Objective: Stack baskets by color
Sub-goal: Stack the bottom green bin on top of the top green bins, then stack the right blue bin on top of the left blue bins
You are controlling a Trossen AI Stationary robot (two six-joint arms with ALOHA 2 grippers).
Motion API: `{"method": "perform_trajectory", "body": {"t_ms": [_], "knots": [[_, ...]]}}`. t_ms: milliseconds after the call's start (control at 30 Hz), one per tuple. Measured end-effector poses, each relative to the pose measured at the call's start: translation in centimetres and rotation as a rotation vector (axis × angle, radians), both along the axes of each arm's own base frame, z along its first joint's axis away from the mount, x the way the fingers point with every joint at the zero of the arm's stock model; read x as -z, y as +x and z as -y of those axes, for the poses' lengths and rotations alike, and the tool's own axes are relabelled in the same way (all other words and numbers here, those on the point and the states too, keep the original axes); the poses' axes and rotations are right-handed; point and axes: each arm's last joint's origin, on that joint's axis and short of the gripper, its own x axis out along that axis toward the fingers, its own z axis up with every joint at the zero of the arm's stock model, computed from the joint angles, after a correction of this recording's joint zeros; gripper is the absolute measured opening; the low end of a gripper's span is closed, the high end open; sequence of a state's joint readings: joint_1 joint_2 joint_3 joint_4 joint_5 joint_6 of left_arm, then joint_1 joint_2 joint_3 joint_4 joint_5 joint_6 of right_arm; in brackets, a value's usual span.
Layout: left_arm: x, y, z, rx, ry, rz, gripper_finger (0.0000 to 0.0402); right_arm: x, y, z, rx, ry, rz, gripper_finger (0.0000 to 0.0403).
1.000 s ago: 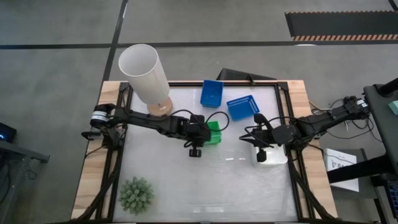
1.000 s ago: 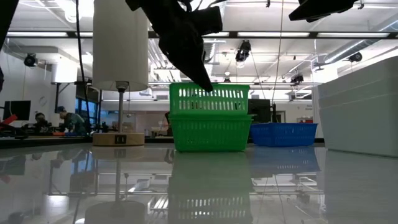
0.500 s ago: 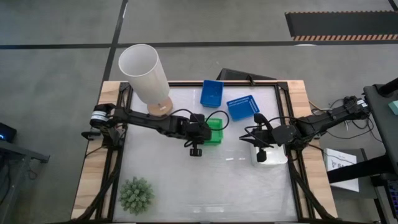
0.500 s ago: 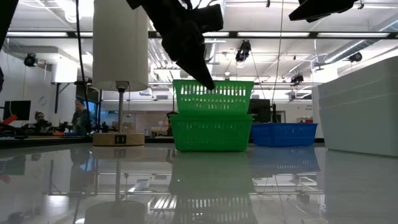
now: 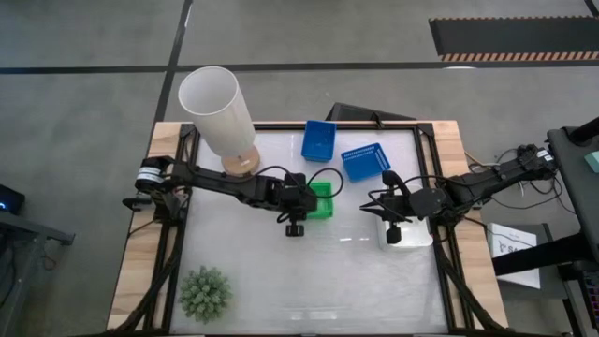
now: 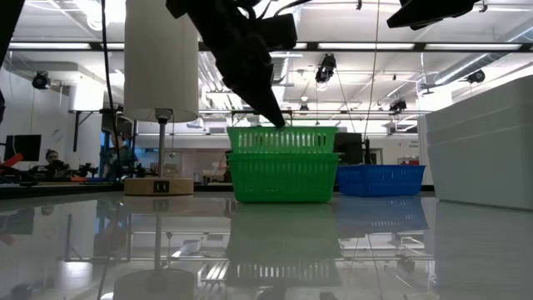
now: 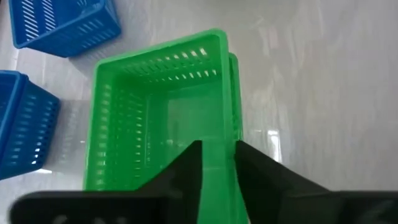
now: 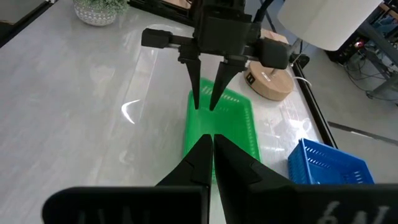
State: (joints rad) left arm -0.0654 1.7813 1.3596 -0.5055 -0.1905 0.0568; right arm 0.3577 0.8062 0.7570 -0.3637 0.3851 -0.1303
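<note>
Two green baskets [image 5: 325, 200] stand nested at the table's middle, the upper one [image 7: 155, 112] sunk level into the lower [image 6: 283, 179]. My left gripper [image 7: 217, 149] slants down over them, open. Its two fingers stand either side of the upper basket's wall on the table's near side, at rim height [image 6: 281, 125]. Two blue baskets [image 5: 318, 139] [image 5: 367, 161] sit apart behind them. White baskets [image 5: 418, 240] are stacked at the right. My right gripper [image 8: 212, 146] hangs shut above that stack, touching nothing.
A tall white lamp [image 5: 217, 112] stands at the far left corner and a small spiky plant [image 5: 204, 292] at the near left. The near half of the table between the plant and the white stack is bare glossy surface.
The upper green basket stood raised and slightly tilted over the lower one a second ago. It rose a little higher, and has now dropped down into the lower basket and sits level. Both arms have stayed in place.
</note>
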Motion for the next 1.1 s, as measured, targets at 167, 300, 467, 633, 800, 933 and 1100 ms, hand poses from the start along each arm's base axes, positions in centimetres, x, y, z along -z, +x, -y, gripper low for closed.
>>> {"method": "perform_trajectory", "body": {"t_ms": [167, 300, 467, 633, 800, 933, 1100], "knots": [[0.0, 0.0, 0.0, 0.004, 0.001, -0.001, 0.0126, 0.0, 0.0, 0.0, 0.0, 0.0, 0.0, 0.0009], [-0.4, -0.3, 0.5, 0.034, 0.012, 0.007, 0.0148, 0.0, 0.0, 0.0, 0.004, 0.009, 0.001, 0.0009], [-2.1, -2.0, 2.0, 0.114, 0.034, 0.086, 0.0152, 0.2, 0.0, 0.0, 0.018, 0.032, -0.004, 0.0009], [-2.7, -4.8, 3.4, 0.181, 0.033, 0.25, 0.0153, 0.4, 0.2, 0.1, 0.079, 0.064, -0.003, 0.0009], [-2.6, -7.9, 3.0, 0.201, 0.046, 0.44, 0.0153, 0.7, 0.9, 1.1, 0.244, 0.106, 0.015, 0.0008], [-2.8, -9.9, 2.5, 0.213, 0.098, 0.57, 0.0153, 0.6, 2.1, 2.9, 0.417, 0.208, 0.029, 0.0009], [-3.3, -11.5, 2.0, 0.239, 0.18, 0.632, 0.0153, -0.5, 4.2, 6.8, 0.546, 0.344, -0.055, 0.0008]]}}
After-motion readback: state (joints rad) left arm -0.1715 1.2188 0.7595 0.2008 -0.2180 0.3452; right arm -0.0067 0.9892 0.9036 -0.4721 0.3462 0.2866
